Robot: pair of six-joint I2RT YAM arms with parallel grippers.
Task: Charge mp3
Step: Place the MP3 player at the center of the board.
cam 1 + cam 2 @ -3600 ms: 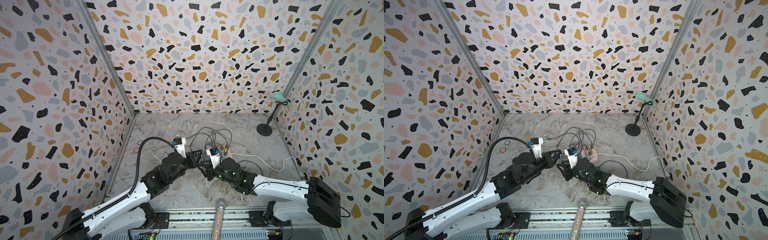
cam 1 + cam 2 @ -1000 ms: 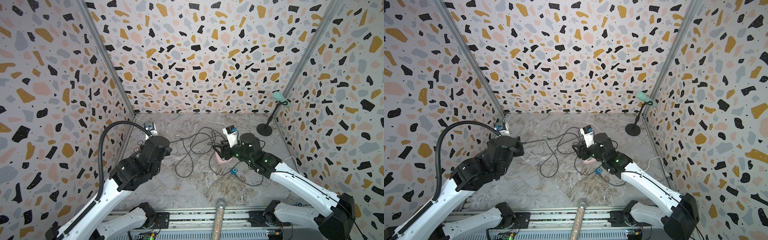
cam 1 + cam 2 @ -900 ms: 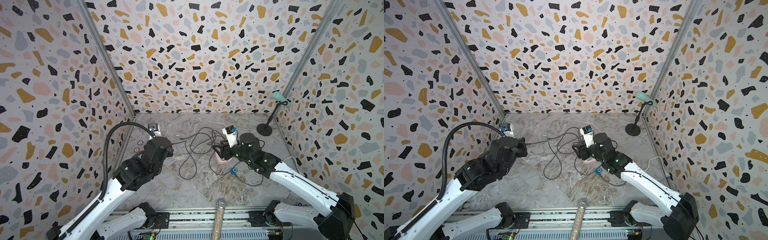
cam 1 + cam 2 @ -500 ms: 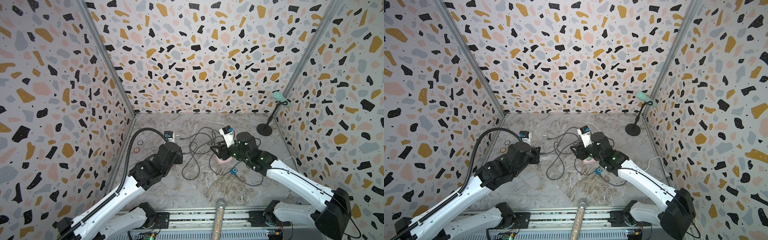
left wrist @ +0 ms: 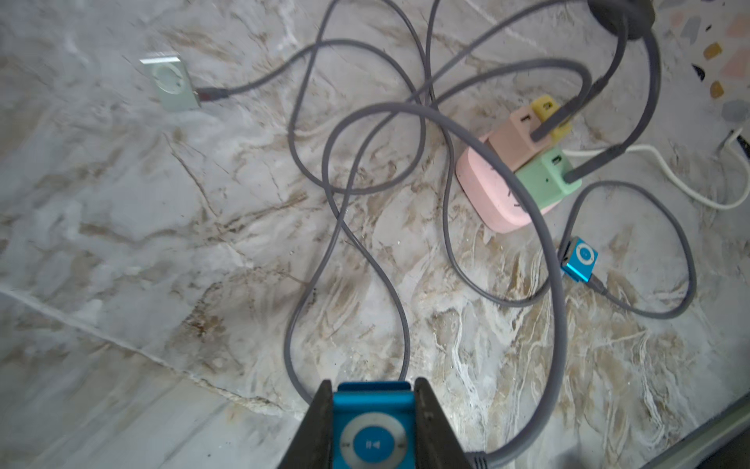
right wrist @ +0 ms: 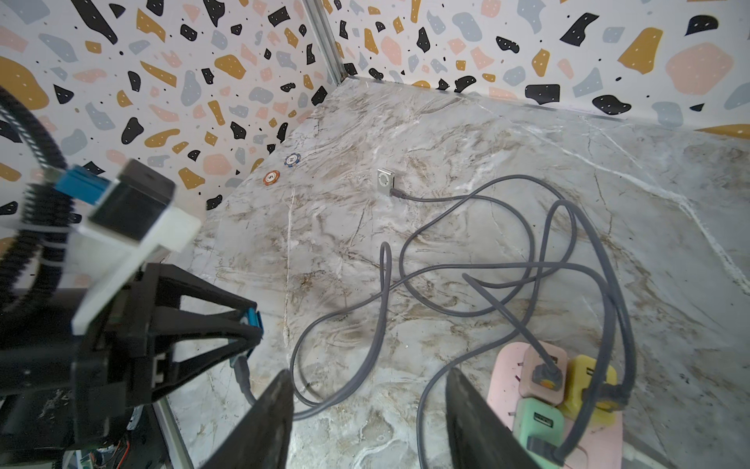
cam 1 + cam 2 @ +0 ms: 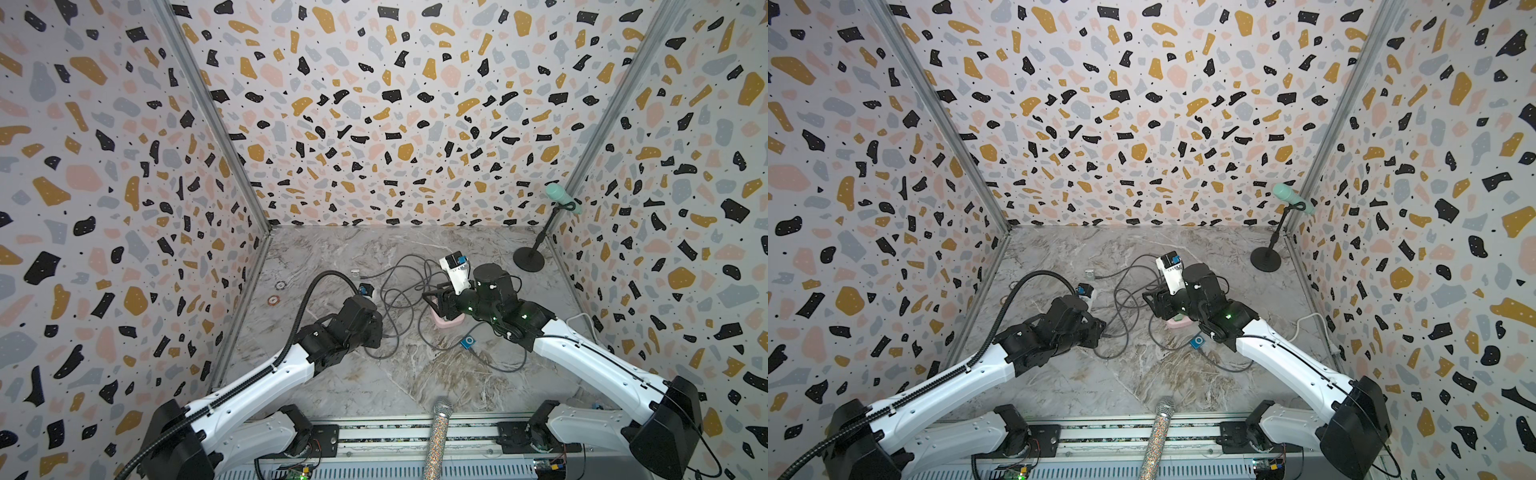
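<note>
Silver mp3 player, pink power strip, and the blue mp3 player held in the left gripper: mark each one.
silver mp3 player point(image 5: 169, 79), left wrist view, on its round control wheel.
pink power strip point(image 5: 475, 182), left wrist view, on the bare pink top.
held blue mp3 player point(image 5: 373, 444), left wrist view, on its centre button.

Tangled grey cables point(image 7: 380, 357) on marble table point(image 7: 374, 386) between the arms, pink power strip point(image 7: 448, 323) partly under right gripper point(image 7: 432, 300), small blue mp3 player point(image 7: 467, 342) just beside strip.

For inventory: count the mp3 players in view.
3: blue mp3 in the left pincer; second blue mp3 beside the pink power strip; silver mp3 farther back, left side.
</note>
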